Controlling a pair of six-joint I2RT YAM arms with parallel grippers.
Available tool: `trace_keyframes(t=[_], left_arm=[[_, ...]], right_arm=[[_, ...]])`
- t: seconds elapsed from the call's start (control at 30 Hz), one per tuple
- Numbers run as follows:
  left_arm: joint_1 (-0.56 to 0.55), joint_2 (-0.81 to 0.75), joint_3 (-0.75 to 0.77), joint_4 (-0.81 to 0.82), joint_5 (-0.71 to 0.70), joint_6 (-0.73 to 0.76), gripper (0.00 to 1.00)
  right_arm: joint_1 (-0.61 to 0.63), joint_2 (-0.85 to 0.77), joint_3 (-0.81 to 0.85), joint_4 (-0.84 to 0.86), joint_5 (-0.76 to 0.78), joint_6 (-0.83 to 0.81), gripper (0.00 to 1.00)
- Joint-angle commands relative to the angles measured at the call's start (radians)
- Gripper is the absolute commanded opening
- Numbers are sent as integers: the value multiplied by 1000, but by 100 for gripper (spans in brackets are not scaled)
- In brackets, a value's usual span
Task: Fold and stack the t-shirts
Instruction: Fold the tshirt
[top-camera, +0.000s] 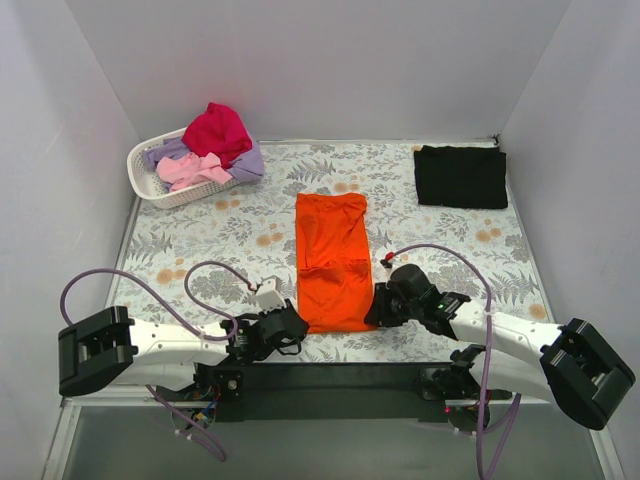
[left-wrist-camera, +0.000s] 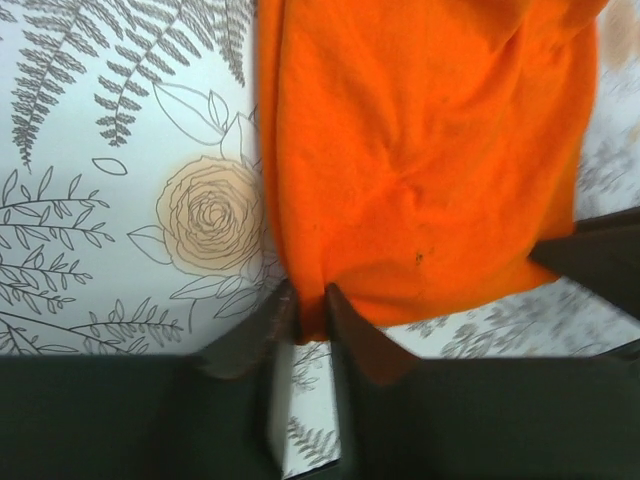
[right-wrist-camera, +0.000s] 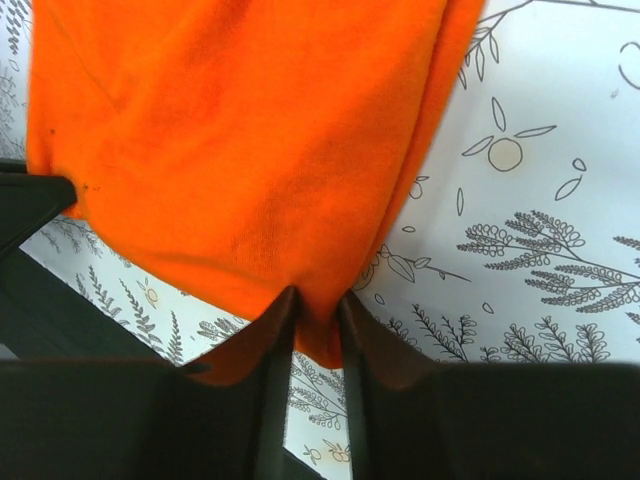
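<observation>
A bright orange t-shirt (top-camera: 333, 260) lies folded into a long strip in the middle of the table. My left gripper (top-camera: 297, 327) is shut on its near left corner, seen in the left wrist view (left-wrist-camera: 311, 305). My right gripper (top-camera: 376, 312) is shut on its near right corner, seen in the right wrist view (right-wrist-camera: 318, 318). The orange shirt fills part of the left wrist view (left-wrist-camera: 420, 150) and of the right wrist view (right-wrist-camera: 240, 140). A black t-shirt (top-camera: 461, 176) lies folded at the back right. Magenta (top-camera: 217, 131), pink (top-camera: 188, 170) and lavender (top-camera: 248, 162) shirts sit in the basket.
A white slotted basket (top-camera: 150, 187) stands at the back left on the grey floral table cloth (top-camera: 200, 250). White walls close in the table on three sides. The arms' black base bar (top-camera: 330, 380) runs along the near edge.
</observation>
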Motion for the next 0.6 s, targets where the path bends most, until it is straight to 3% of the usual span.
trace_keyframes(t=[0.0, 0.13, 0.37, 0.57], left_arm=[[0, 53, -15, -96, 47, 43, 14], [0, 57, -14, -79, 67, 120, 0], [0, 73, 11, -54, 200, 276, 0], [0, 33, 24, -68, 427, 368, 0]], right_arm=[[17, 11, -22, -37, 12, -12, 17], [15, -6, -9, -80, -24, -62, 1], [26, 22, 37, -224, -76, -155, 1], [58, 48, 92, -376, -147, -227, 1]])
